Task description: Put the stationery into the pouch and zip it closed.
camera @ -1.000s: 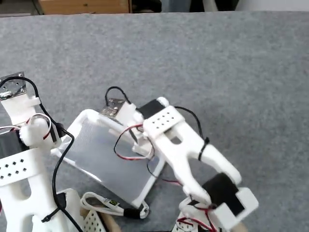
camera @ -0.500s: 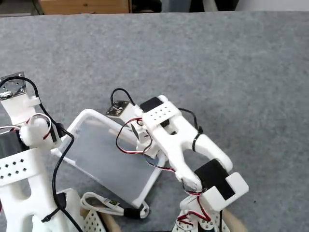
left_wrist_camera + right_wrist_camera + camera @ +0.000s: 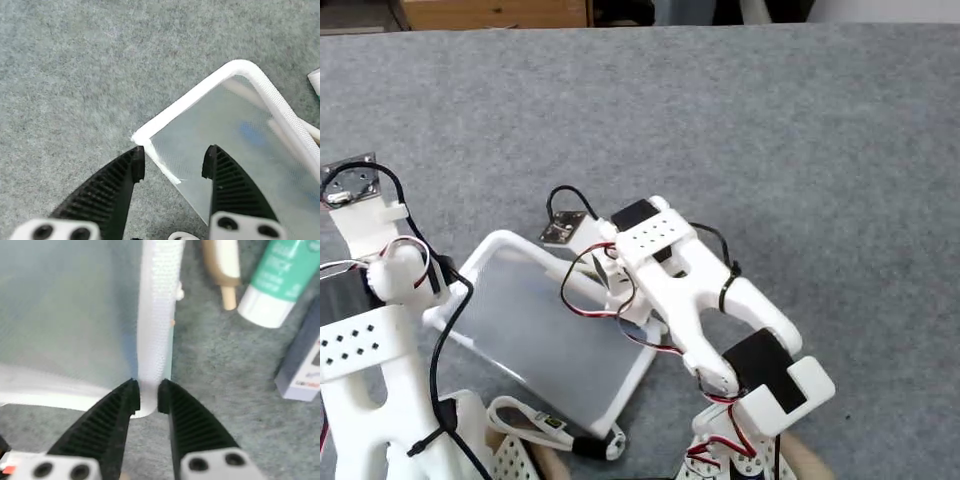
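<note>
High view shows the right arm has pulled in, its right gripper [image 3: 147,390] now pinching the rim of the clear white-edged pouch [image 3: 530,340] lying between the arms (the left gripper [image 3: 172,162] is open over a corner), but the green-and-white glue tube [image 3: 280,275] lies outside, so packing isn't done.

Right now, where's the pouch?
The pouch lies flat on the table, lower-left of centre in the high view; the right gripper pinches its white edge, the left gripper straddles a corner.

Frosted translucent pouch [image 3: 545,330] with white mesh-textured edging, speckled grey table covering [image 3: 800,130], my left gripper [image 3: 173,152] black and ribbed, green-and-white tube [image 3: 277,275] at upper right, tan-and-cream pen [image 3: 222,262]
</note>
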### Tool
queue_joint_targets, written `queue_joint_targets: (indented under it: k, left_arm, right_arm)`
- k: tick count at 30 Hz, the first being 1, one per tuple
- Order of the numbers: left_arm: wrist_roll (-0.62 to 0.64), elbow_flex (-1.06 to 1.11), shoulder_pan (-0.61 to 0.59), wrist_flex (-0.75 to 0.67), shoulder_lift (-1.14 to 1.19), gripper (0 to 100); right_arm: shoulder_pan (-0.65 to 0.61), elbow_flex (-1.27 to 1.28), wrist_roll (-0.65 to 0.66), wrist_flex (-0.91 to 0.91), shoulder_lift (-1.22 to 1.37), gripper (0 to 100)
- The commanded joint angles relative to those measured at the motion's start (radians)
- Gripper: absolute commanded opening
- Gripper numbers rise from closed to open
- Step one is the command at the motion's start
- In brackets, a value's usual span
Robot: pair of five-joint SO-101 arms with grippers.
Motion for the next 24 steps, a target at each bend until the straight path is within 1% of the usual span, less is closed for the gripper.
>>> queue_joint_targets:
  k: [1, 4, 5, 9, 14, 17, 24]
  left_arm:
    - [-0.006, -0.008, -0.008, -0.023, -0.005, 22]
    - [-0.006, -0.012, -0.008, -0.023, -0.005, 22]
    - [-0.006, -0.012, -0.008, -0.023, -0.005, 22]
    - [-0.006, -0.012, -0.008, -0.023, -0.005, 22]
    - [-0.006, -0.013, -0.008, -0.023, -0.005, 22]
    - [-0.006, -0.013, -0.008, -0.023, -0.005, 22]
    - [-0.006, -0.013, -0.008, -0.023, -0.005, 22]
  right_arm:
    - [-0.009, -0.024, 0.046, -0.014, -0.005, 3.6]
    - [-0.008, -0.019, 0.083, -0.006, -0.005, 2.4]
    - [-0.003, -0.021, 0.080, -0.008, -0.007, 1.0]
    - [-0.003, -0.028, 0.075, -0.040, -0.012, 1.2]
    - [0.000, -0.053, 0.074, -0.083, -0.114, 1.2]
    - [0.041, -0.096, 0.074, -0.086, -0.180, 1.2]
    - [0.242, -0.269, 0.077, -0.087, -0.176, 1.2]
